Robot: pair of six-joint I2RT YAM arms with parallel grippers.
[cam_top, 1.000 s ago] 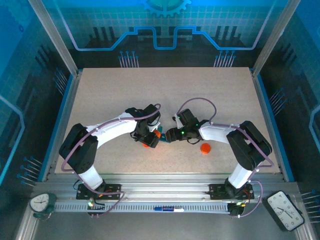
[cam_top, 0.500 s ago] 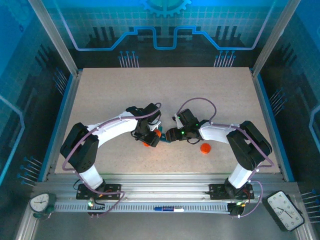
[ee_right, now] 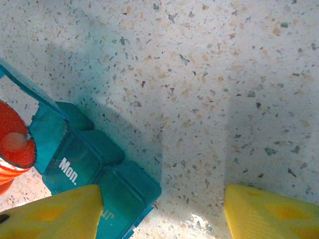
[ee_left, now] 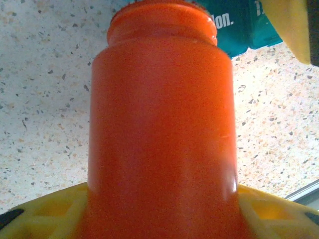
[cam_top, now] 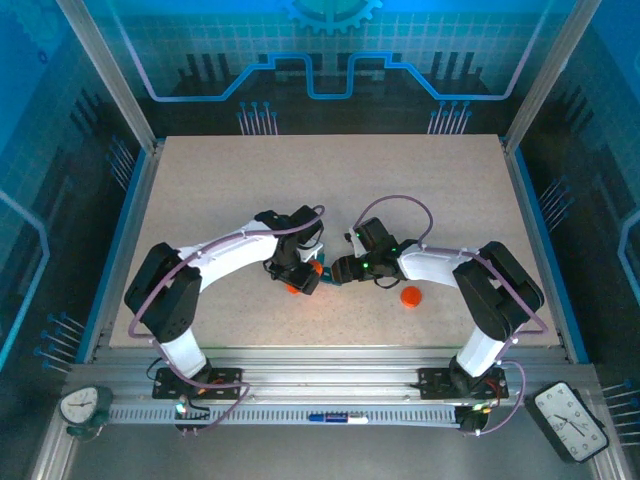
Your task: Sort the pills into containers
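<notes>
Arms in the top view sit almost where they were a second ago; just the left elbow has crept a little. I think the pour is being held, not done. My left gripper (cam_top: 300, 277) and right gripper (cam_top: 338, 269) meet in the middle of the counter (cam_top: 400, 190). The orange bottle (cam_top: 293, 288) and a sliver of the teal pill box (cam_top: 322, 282) are between them. An orange cap (cam_top: 411, 296) lies alone to their lower right, out of the way.

Left wrist view: my left gripper is clamped on the orange bottle (ee_left: 159, 124). Its mouth has no cap and points at the pill box (ee_left: 244, 27) in the upper right corner. One yellow finger (ee_left: 294, 25) of the right gripper pokes in there.

Right wrist view: the pill box (ee_right: 94, 169) lies at the lower left. The lid (ee_right: 25, 84) by its "Mon." part is flipped up, and the bottle mouth hangs just beside it at the left edge. Something pale sits in the mouth, maybe a pill; I cannot tell. My right gripper is spread wide and grips nothing. One finger touches the box end, and the other stands well apart. The raised lid is close to the bottle rim, so a pill could bounce off it.
</notes>
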